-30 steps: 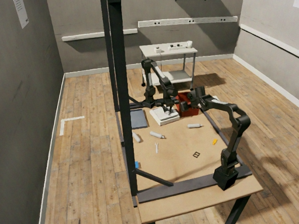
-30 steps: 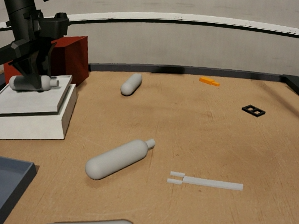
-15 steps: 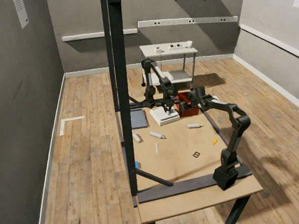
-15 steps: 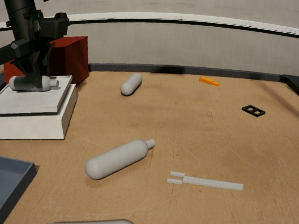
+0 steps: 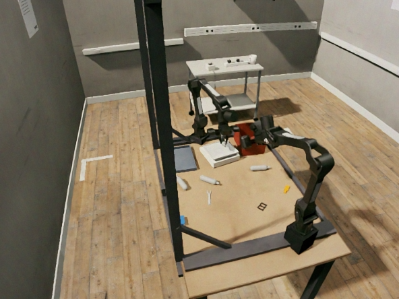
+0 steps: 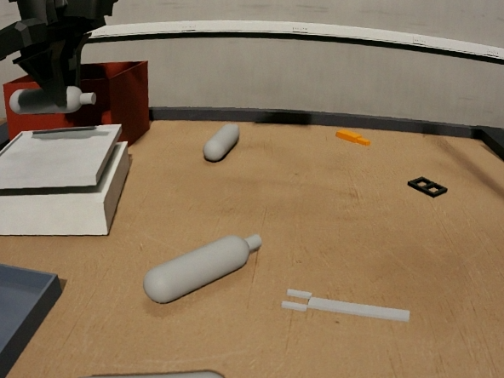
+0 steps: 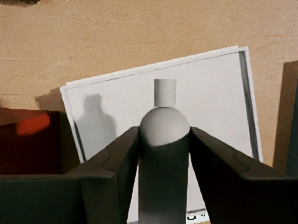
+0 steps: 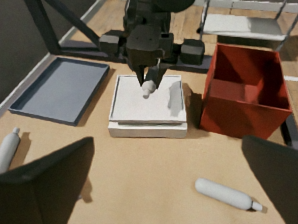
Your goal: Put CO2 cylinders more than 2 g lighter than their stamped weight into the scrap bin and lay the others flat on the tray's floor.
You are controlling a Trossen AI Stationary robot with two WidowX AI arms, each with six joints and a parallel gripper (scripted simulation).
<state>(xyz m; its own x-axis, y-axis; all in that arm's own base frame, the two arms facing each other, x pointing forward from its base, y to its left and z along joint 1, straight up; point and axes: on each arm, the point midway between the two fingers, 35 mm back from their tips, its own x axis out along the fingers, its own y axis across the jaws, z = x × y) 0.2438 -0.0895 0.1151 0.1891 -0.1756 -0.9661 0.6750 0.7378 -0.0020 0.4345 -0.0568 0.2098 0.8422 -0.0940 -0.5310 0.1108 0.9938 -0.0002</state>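
Observation:
My left gripper (image 5: 224, 141) (image 7: 163, 133) (image 8: 149, 87) is shut on a grey CO2 cylinder (image 6: 38, 101) (image 7: 164, 180) and holds it level above the white scale (image 6: 51, 217) (image 7: 215, 100) (image 8: 147, 131). The scale's readout is mostly cut off. My right gripper (image 8: 167, 142) is open and empty. One cylinder (image 5: 259, 168) (image 6: 221, 142) (image 8: 222, 193) lies before the red scrap bin (image 6: 128, 102) (image 7: 30, 145) (image 8: 235, 117); a second (image 5: 209, 180) (image 6: 197, 268) and a third (image 5: 182, 183) (image 8: 8, 150) lie on the table. The blue-grey tray (image 5: 185, 158) (image 8: 62, 90) looks empty. No stamps are readable.
A pale fork-shaped tool (image 5: 209, 197) (image 6: 357, 308), a black frame (image 6: 416, 188) and an orange piece (image 5: 286, 189) (image 6: 351, 136) lie on the table. A blue block (image 5: 182, 220) is partly behind the dark post (image 5: 165, 135). The bin stands close beside the scale.

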